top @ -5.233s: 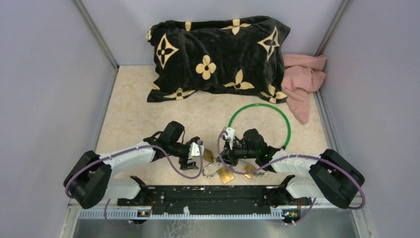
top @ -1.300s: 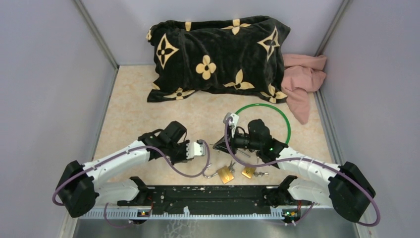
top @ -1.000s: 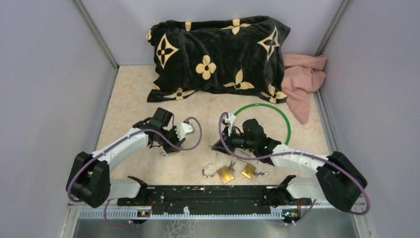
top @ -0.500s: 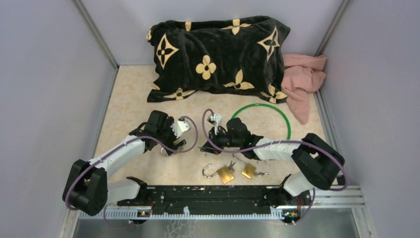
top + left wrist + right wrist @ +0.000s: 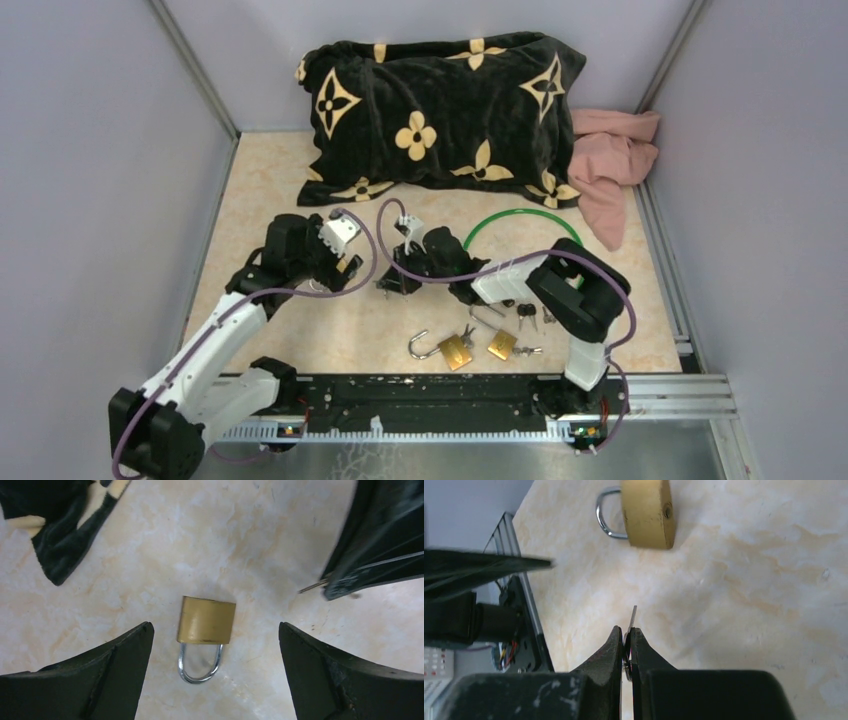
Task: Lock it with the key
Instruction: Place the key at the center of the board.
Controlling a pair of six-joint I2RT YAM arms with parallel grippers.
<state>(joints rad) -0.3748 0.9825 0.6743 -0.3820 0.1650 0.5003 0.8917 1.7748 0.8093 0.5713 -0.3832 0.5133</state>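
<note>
Right gripper (image 5: 626, 645), clenched on the key (image 5: 633, 616), should aim its blade at the keyhole (image 5: 667, 511) only once the left gripper (image 5: 214, 630), spread wide over the padlock (image 5: 206, 621) lying on the table (image 5: 300, 530), pins its body.

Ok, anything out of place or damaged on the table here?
Nothing damaged or spilled. The only untidy spot is low in the top view: two padlocks lie with their shackles swung open, with loose keys scattered nearby.
</note>
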